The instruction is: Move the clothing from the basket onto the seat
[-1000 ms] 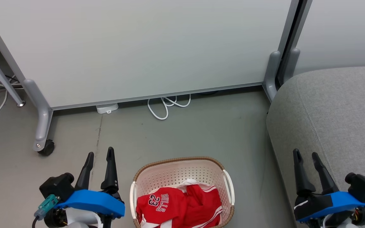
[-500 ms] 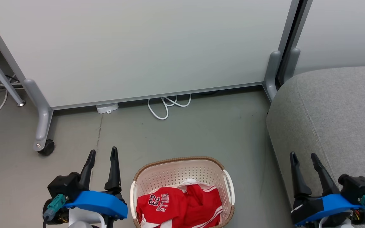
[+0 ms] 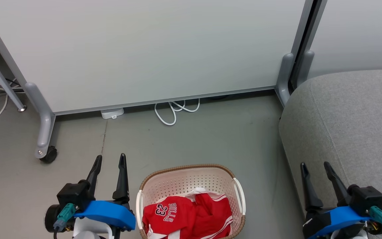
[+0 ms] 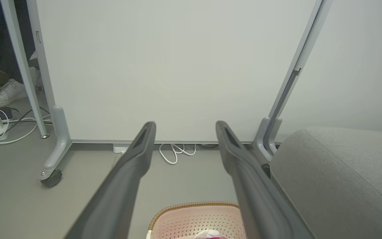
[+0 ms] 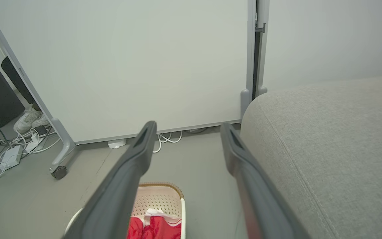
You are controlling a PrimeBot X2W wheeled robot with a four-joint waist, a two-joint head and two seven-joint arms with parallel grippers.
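Nothing is grasped yet: left gripper [image 3: 110, 155] and right gripper [image 3: 314, 163] are held open, empty; the clothing [image 3: 187, 215] in the basket [image 3: 184, 167] between them must be reached.

Crumpled red sports clothing with white trim [image 3: 191, 215] lies in the cream perforated oval basket [image 3: 184, 181] at bottom centre. The large grey woven-fabric seat [image 3: 360, 116] fills the right.

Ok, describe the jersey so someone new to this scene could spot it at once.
Start at the large grey sofa seat on the right; beside it on the floor stands a cream perforated laundry basket. The jersey is the red garment in its left half, the only one lettered BULLS in white with a black 23.
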